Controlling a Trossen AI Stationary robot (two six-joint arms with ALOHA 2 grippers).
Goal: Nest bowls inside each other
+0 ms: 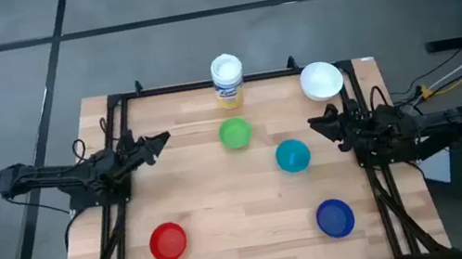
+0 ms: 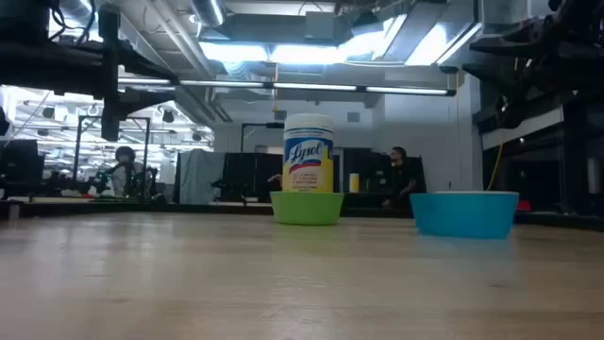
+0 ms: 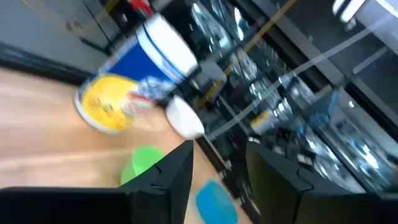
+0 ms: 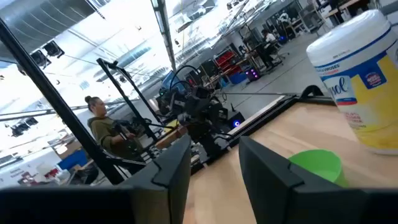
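Five bowls rest upright on their bases on the wooden table: white at the far right corner, green and teal near the middle, red at near left, blue at near right. My left gripper hovers over the table's left part, open, pointing toward the green bowl. My right gripper hovers at the right, open, just right of the teal bowl, facing the green bowl. Nothing is between either pair of fingers.
A tall white canister with a yellow-blue label stands at the far edge behind the green bowl. A black frame runs along the table's sides and back. People sit in the room beyond.
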